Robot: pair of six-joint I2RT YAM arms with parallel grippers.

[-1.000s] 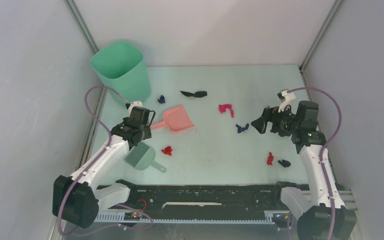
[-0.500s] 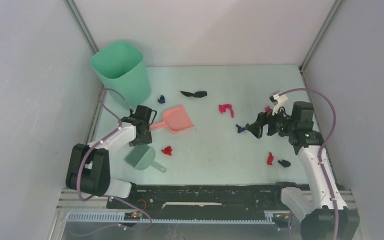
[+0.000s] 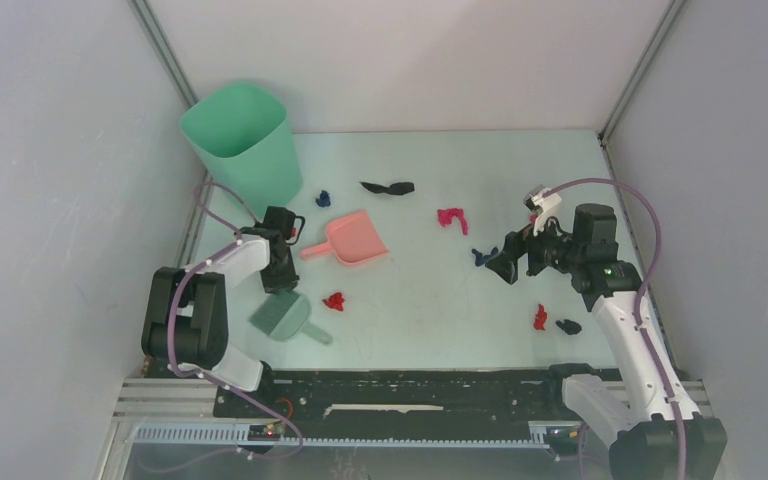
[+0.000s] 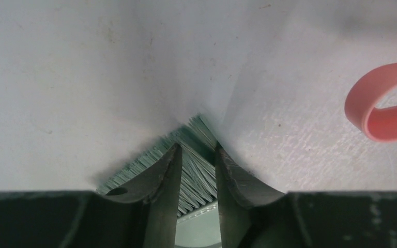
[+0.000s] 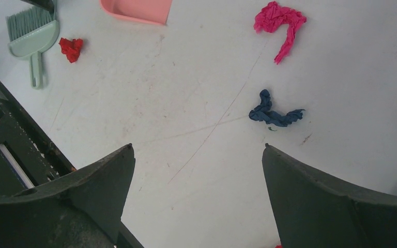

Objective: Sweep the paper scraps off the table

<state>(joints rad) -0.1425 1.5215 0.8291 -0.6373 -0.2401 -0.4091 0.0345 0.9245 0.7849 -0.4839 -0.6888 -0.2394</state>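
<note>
plain pale grey walls (image 3: pixel 430 60) close in three sides, meeting at two slim metal corner posts (image 3: pixel 163 50). a black rail (image 3: pixel 400 392) runs along the near edge. light is soft and even.

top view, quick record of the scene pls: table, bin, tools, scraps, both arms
table: pale green, grey walls around
bin: green, far left corner
dustpan: pink, left of centre, not held
brush: green, near left, flat on table
scraps: red, magenta, blue, black bits scattered on table
left fingers: narrowly apart, just over brush bristles
right fingers: wide apart, empty, near a blue scrap
</note>
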